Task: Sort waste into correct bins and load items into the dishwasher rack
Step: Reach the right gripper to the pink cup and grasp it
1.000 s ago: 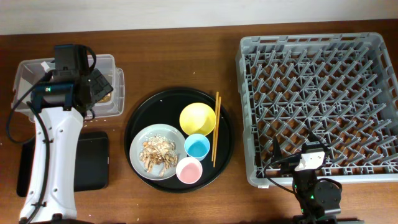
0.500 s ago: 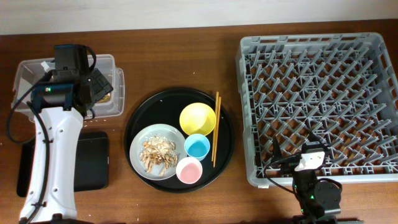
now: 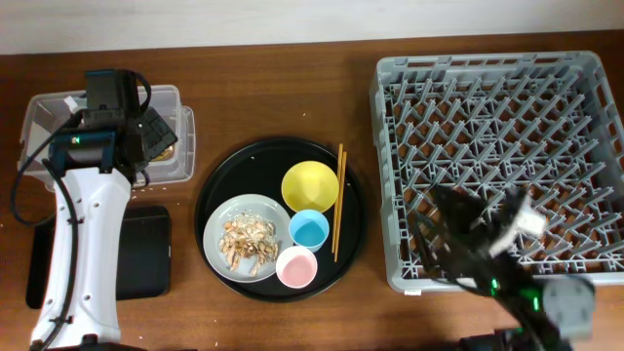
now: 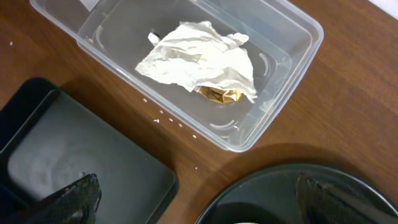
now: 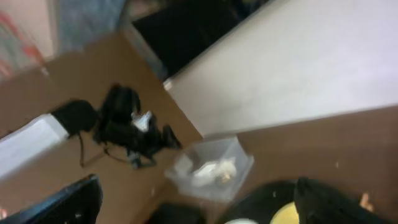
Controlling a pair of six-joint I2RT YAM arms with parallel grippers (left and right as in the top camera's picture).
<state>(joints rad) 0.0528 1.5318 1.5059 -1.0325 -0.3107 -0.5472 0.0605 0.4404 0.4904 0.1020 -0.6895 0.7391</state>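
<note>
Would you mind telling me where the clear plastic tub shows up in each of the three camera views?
Overhead: the clear plastic tub is at upper left, partly under the left arm.
Left wrist: the tub fills the top centre, holding crumpled tissue.
Right wrist: the tub is low centre, blurred.
Shared landmark: the round black tray beside it, at the bottom edge of both wrist views.

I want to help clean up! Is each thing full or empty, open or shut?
Clear plastic rectangular tub: holds crumpled white tissue and wrapper scrap.
Shallow black rectangular tray: looks empty.
Grey plastic dishwasher rack: no dishes inside.
Pale grey-white round plate: holds flaky food scraps.
Yellow bowl: upright, empty.
Small light-blue cup: upright, empty.
Small pink cup: upright, empty.
Thin wooden chopsticks: lying on round black tray.
Left gripper: open, empty.
Right gripper: open, empty.
</note>
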